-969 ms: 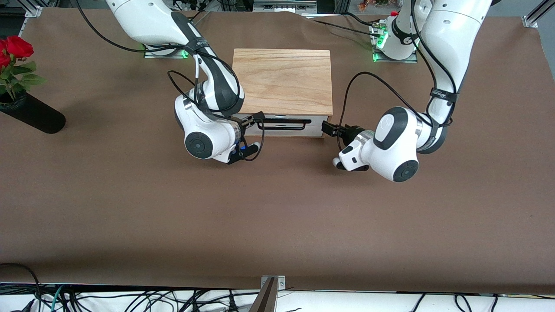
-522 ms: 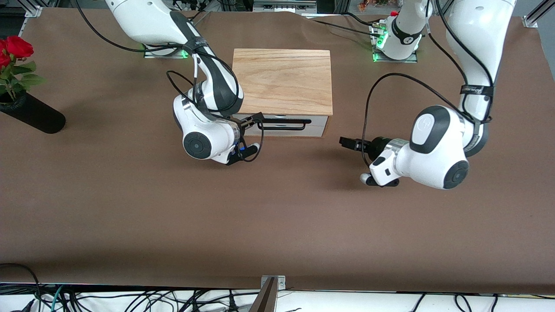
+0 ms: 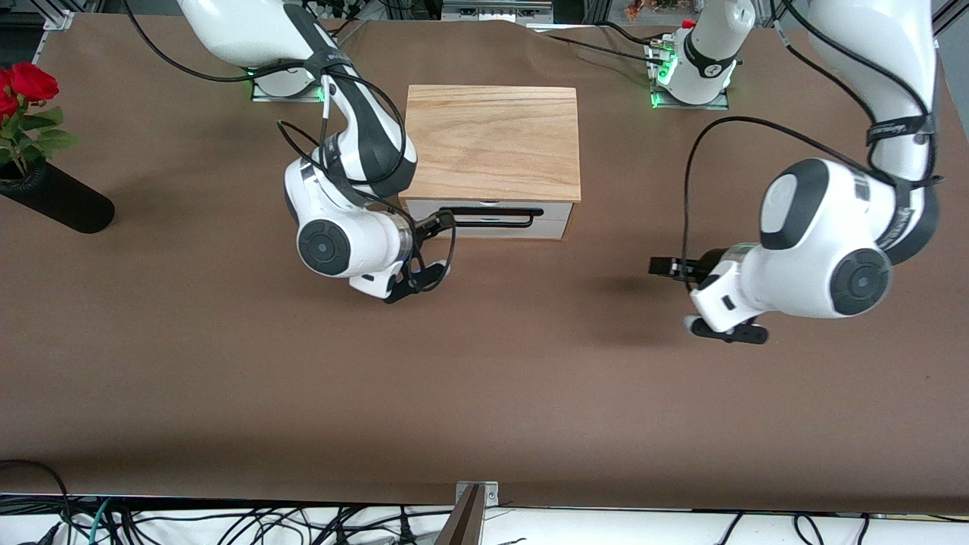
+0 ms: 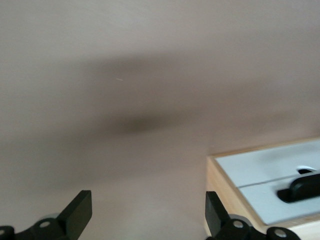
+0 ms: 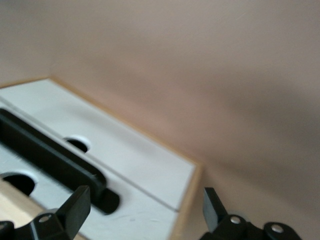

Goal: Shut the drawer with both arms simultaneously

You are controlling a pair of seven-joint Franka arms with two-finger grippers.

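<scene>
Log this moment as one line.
drawer: closed, front flush with box | right gripper: open, beside handle end | left gripper: open, over bare table, clear of box

The left gripper (image 3: 660,266) is pulling away from the white front panel of the drawer (image 3: 484,219). A second ago it was just beside the panel's end at the left arm's side; now it is well apart from it, over bare table (image 3: 484,378) toward the left arm's end, and the left arm's elbow is swinging outward with it. Its fingers (image 4: 77,215) are standing apart in the left wrist view. The right gripper (image 3: 437,221) is also backing off, from contact with the end of the black handle (image 3: 496,216) to just beside it, as its wrist shifts toward the right arm's end.
</scene>
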